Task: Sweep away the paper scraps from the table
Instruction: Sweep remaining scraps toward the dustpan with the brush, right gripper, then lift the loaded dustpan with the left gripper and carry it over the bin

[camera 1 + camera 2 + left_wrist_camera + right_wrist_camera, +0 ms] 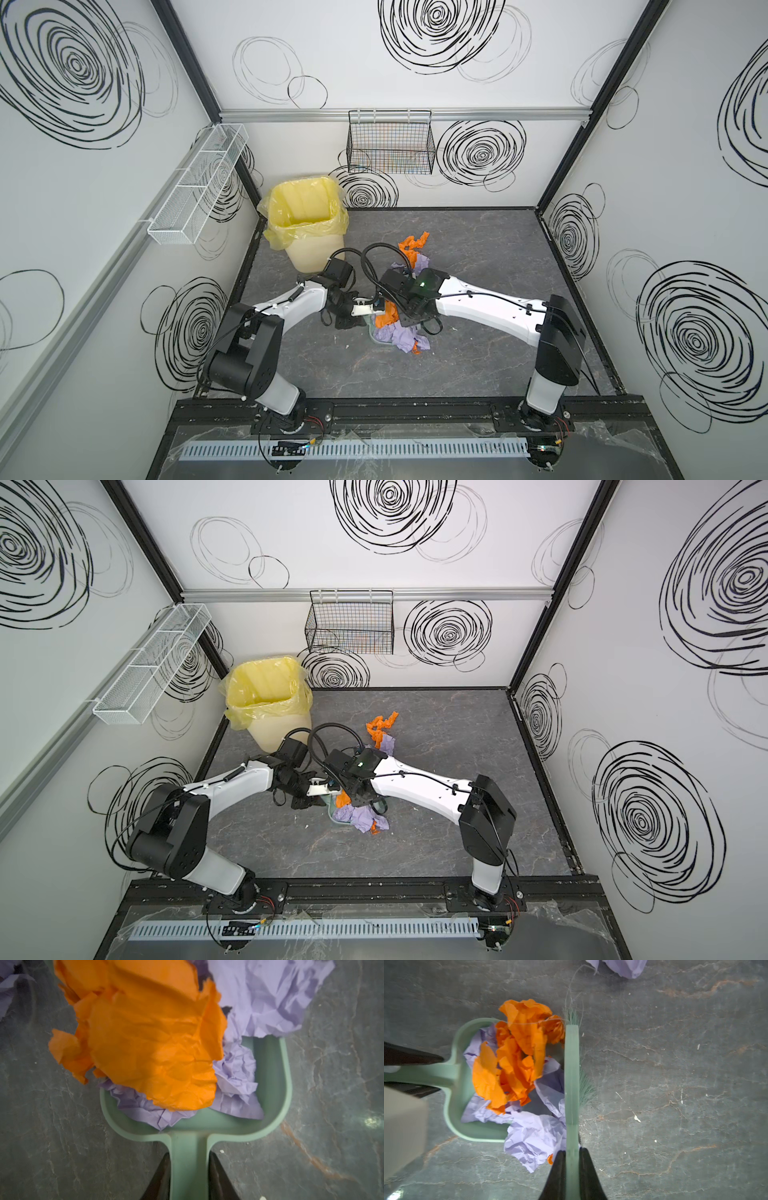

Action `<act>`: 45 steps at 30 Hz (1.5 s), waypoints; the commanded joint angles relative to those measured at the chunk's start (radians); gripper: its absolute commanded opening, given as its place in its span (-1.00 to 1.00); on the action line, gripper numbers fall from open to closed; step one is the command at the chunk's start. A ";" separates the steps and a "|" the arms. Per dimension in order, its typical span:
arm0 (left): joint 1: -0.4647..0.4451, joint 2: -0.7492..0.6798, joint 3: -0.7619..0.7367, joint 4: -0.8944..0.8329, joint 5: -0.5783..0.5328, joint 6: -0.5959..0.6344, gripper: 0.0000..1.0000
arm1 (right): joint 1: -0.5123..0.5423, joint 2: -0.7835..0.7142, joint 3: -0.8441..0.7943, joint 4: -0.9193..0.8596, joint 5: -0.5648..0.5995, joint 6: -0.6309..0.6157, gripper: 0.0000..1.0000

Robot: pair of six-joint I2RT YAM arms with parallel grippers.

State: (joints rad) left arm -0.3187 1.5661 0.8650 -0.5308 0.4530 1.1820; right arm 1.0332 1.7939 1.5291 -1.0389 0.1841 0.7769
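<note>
In the left wrist view my left gripper (189,1154) is shut on the handle of a mint-green dustpan (287,1076). Crumpled orange paper scraps (153,1049) and lavender ones (266,995) fill the pan and spill past its mouth. My right gripper (572,1151) is shut on a mint-green brush (571,1064) laid across the pan's mouth, bristles on the table (675,1084). A lavender wad (533,1138) lies partly outside the pan. In both top views the pile (399,336) (361,818) sits under the two wrists, and more scraps (415,245) (382,727) lie farther back.
A cream bin with a yellow liner (307,224) stands at the back left corner of the table. A black wire basket (390,143) hangs on the back wall and a white wire shelf (195,187) on the left wall. Small pale crumbs dot the table.
</note>
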 commanded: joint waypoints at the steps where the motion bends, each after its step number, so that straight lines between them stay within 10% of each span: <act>1: -0.004 0.025 0.040 0.033 0.041 -0.039 -1.00 | 0.013 0.013 0.044 -0.011 -0.011 -0.004 -1.00; 21: 0.020 0.082 0.161 0.054 0.171 -0.114 -1.00 | 0.010 -0.198 0.129 -0.216 0.177 0.049 -1.00; 45: 0.111 -0.084 0.465 -0.310 0.253 -0.024 -1.00 | -0.244 -0.532 -0.306 -0.033 0.151 -0.024 -1.00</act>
State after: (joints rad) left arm -0.2241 1.5146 1.2701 -0.7338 0.6773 1.1164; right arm 0.8001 1.2850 1.2465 -1.1210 0.3378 0.7723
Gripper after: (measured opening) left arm 0.286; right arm 0.106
